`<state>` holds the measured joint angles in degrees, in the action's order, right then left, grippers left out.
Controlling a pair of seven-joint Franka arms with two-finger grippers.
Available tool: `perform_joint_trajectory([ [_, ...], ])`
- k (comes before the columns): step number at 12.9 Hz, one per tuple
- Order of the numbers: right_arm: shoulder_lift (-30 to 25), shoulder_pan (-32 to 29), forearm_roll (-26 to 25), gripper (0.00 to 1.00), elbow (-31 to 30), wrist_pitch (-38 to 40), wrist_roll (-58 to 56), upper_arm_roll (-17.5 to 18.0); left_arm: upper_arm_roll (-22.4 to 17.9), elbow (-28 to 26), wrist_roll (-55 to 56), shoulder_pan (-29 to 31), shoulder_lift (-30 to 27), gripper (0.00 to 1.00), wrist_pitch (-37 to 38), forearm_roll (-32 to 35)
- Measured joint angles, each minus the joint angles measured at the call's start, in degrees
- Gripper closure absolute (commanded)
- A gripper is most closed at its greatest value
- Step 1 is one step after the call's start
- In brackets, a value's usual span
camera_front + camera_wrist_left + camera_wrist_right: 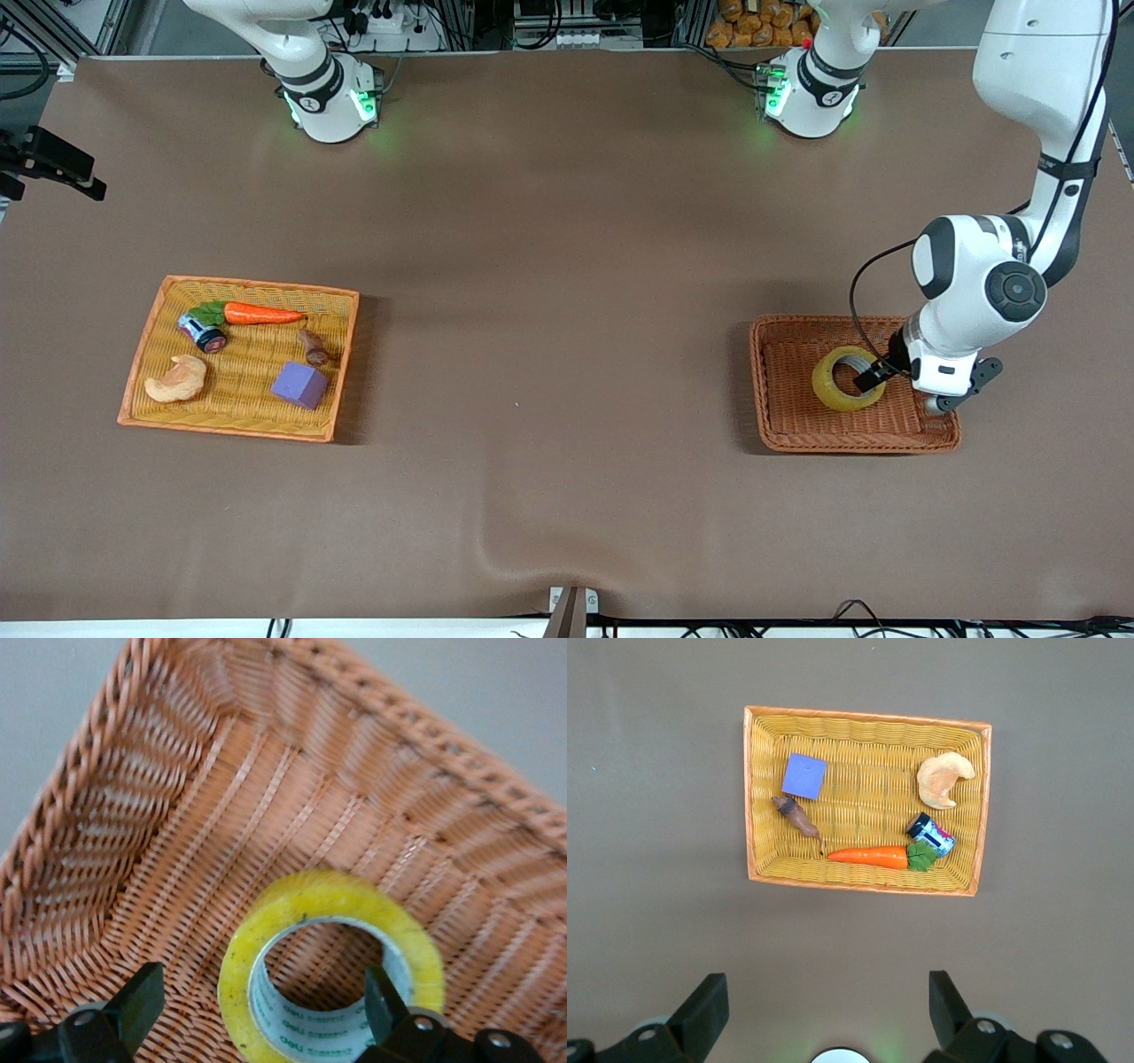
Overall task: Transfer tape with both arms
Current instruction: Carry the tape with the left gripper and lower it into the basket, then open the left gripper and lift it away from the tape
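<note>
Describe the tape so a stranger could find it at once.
Look toward the left arm's end of the table for the brown wicker basket. Inside lies the tape, a yellowish translucent ring with a pale core, the basket's only item, with the open left gripper straddling its wall.

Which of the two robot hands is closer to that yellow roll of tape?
The left gripper, open, with one finger inside the tape in the orange basket. The right gripper waits, open, high above the yellow tray.

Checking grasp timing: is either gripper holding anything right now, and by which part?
Nothing held. The open left gripper straddles the yellowish tape roll's wall in the brown wicker basket; the right gripper waits open.
</note>
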<state>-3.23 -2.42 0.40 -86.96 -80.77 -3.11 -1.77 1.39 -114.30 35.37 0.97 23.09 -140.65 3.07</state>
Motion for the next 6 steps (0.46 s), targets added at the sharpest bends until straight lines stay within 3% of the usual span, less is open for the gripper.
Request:
perform_joint_trajectory([
  [4, 0.0, 0.0, 0.0, 0.00, 0.0, 0.0, 0.0, 0.0, 3.4, 0.6, -1.1, -0.1, -4.7, 0.00, 2.6, 0.0],
  [6, 0.0, 0.0, 0.0, 0.00, 0.0, 0.0, 0.0, 0.0, 5.5, 3.1, -3.0, -0.1, -7.1, 0.00, 8.6, 0.0],
])
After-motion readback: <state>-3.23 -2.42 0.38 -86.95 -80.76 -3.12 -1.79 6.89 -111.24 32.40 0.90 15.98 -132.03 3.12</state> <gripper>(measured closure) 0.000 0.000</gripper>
